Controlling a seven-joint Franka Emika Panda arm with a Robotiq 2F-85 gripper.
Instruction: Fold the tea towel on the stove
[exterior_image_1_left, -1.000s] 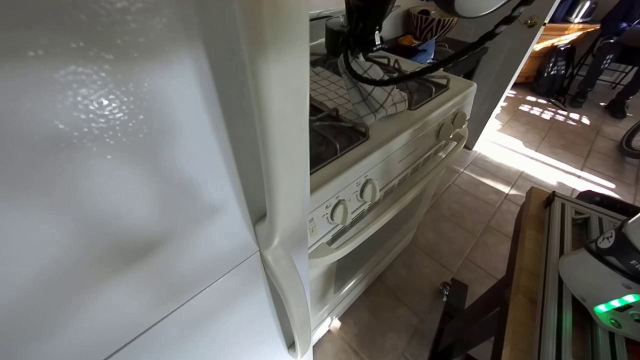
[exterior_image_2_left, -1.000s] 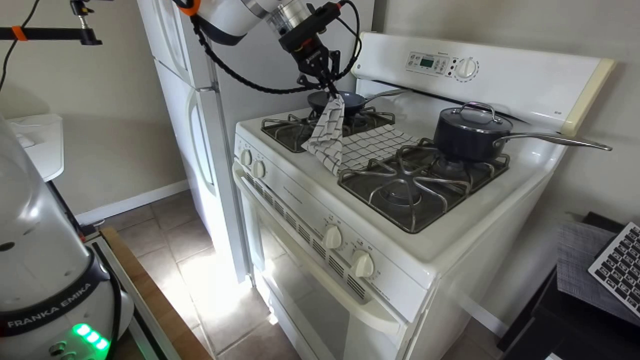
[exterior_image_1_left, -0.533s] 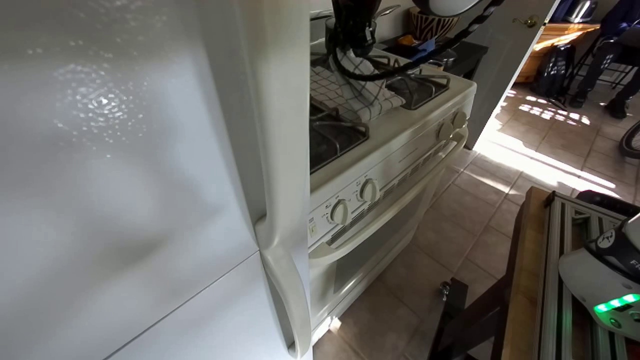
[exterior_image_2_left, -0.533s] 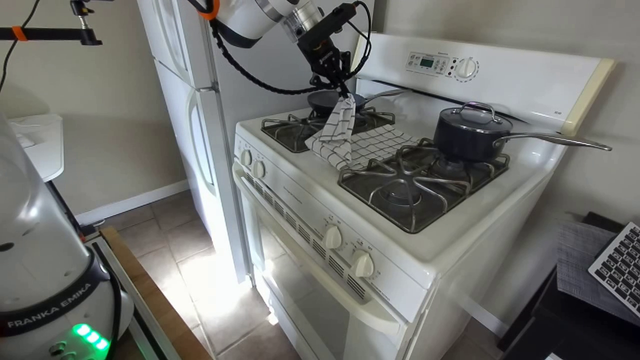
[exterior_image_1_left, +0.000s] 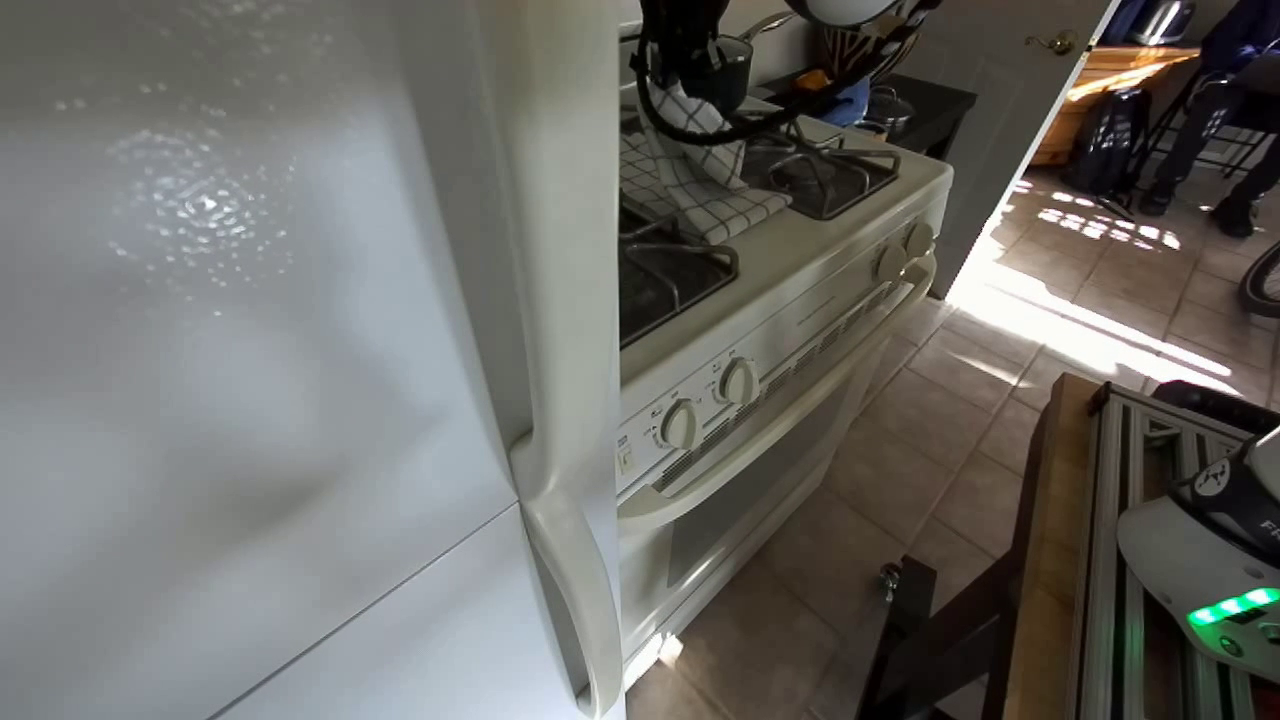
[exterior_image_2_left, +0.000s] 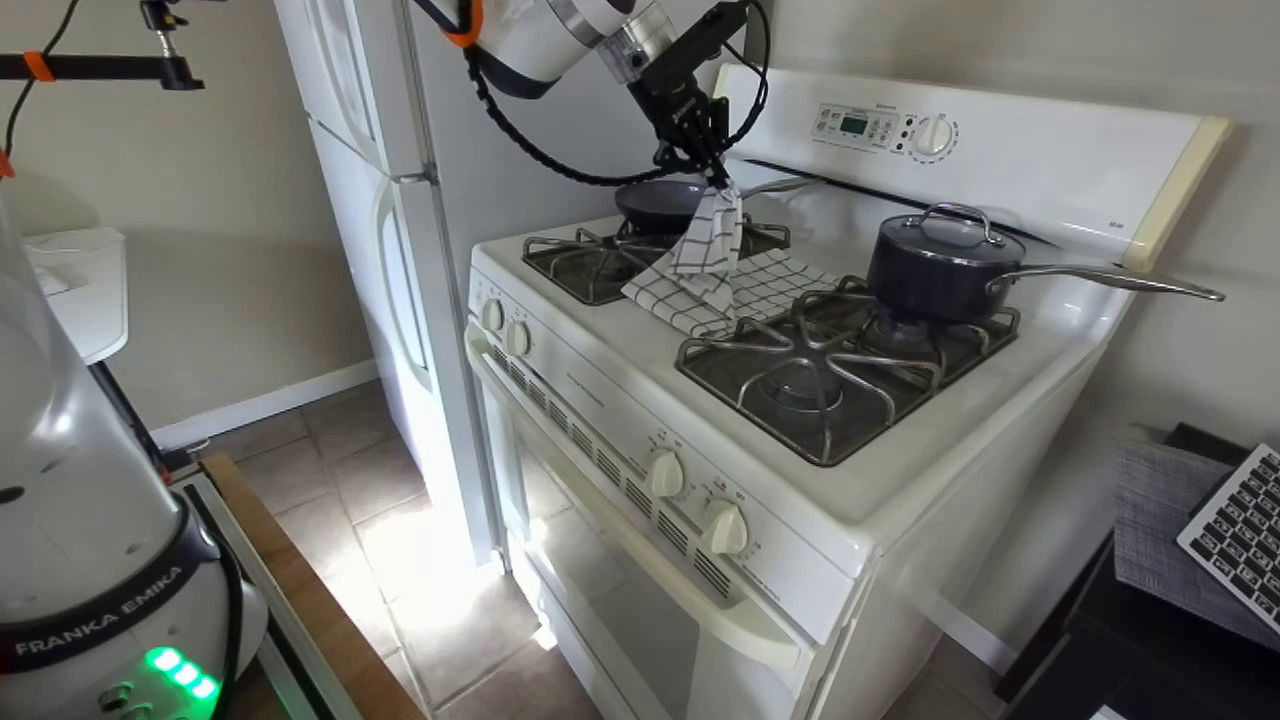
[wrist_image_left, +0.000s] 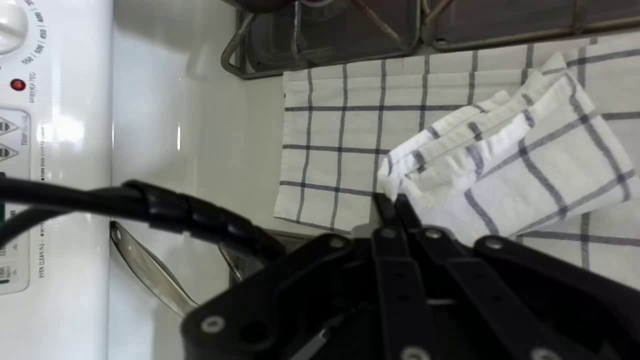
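A: A single robot arm extends over a white gas stove, 1 ct. What state is the gripper in?

B: Clamped: its 2 fingers press together on a bunched bit of 1 tea towel, white w/ dark checks, per wrist view.

A: Rest of the towel?

B: Below the gripper. 1 portion hangs from the fingers; the remainder lies on the stove btwn 2 burner grates.

A: Cookware?

B: 2 pcs. In an exterior view, 1 dark frying pan sits near the gripper, lower left; 1 lidded saucepan sits well apart from it, lower right.

A: Controls?

B: In an exterior view, 5 total: 4 knobs line the front panel, below the gripper, + 1 on the backguard, up & right of it.

A: Bkgd.?

B: 1 white fridge, left of the gripper in an exterior view, & 1 keyboard, partly cropped, far to its lower right.
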